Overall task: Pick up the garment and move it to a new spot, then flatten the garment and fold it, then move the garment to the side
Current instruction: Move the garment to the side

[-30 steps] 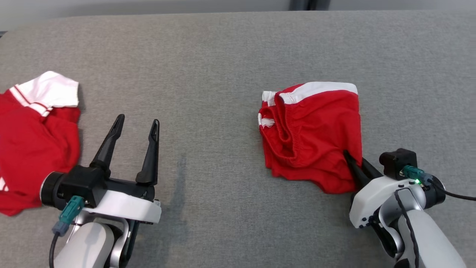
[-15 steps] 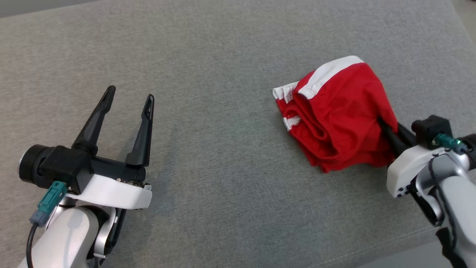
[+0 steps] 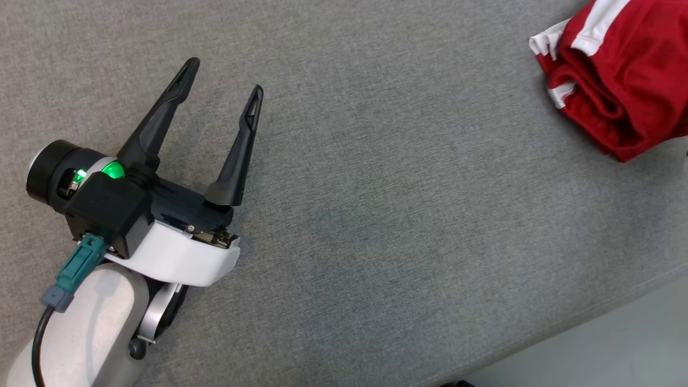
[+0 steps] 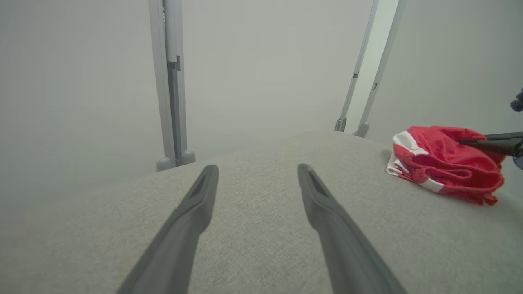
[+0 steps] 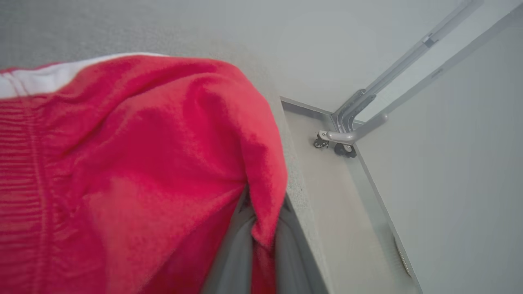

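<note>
The right claw point(image 5: 263, 214) is clamping a fold of the soft, bunched red-and-white garment point(image 5: 122, 163) while the left claw point(image 3: 224, 77) is hovering, spread apart, over the grey woven surface point(image 3: 403, 215).

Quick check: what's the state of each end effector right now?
Left end effector: open, holding nothing.
Right end effector: shut on the red shorts.

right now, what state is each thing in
garment: folded into a loose bundle, one edge pinched
left gripper: open, holding nothing
right gripper: shut on the garment's edge
</note>
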Robot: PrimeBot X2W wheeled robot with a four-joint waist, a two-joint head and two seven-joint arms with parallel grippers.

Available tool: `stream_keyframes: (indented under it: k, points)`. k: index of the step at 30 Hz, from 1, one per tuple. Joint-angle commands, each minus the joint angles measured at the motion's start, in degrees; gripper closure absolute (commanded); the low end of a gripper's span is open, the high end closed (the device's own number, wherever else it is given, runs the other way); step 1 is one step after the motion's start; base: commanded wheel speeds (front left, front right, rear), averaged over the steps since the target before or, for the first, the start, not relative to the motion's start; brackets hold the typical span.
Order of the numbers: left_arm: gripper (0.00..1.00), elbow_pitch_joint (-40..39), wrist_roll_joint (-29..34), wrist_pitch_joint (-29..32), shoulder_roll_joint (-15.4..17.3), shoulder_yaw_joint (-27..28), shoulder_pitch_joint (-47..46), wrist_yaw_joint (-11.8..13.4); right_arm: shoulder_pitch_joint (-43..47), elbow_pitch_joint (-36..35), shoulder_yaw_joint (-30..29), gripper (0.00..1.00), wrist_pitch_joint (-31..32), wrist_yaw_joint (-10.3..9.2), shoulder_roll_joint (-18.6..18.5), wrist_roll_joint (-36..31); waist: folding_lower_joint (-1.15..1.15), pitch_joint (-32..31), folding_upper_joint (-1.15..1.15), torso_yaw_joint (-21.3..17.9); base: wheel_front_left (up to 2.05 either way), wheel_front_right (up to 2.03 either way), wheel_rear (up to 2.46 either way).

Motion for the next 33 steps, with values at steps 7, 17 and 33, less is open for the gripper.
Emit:
stream_keyframes:
  k: [7,17,33]
  points:
    - [0.0,0.31,0.4,-0.18,0.26,-0.31,-1.08,-0.25,-2.93,10.4,-5.65,0.0,-2.45,-0.04,1.07,-0.91,0.0,1.04,0.0,1.3,0.0,0.0,0.0]
    - [0.0,3.54,-1.33,-1.97,0.07,0.57,2.68,1.16,-0.05,11.47,-9.73,0.0,-6.55,-0.04,2.72,-1.15,0.0,-5.03,0.0,1.59,0.0,0.0,0.0]
    - [0.0,9.0,-4.75,-4.31,-1.78,0.81,11.63,4.26,21.17,-21.54,-16.51,0.0,-4.39,-0.04,16.07,-2.32,0.0,-18.95,0.0,10.95,0.0,0.0,0.0]
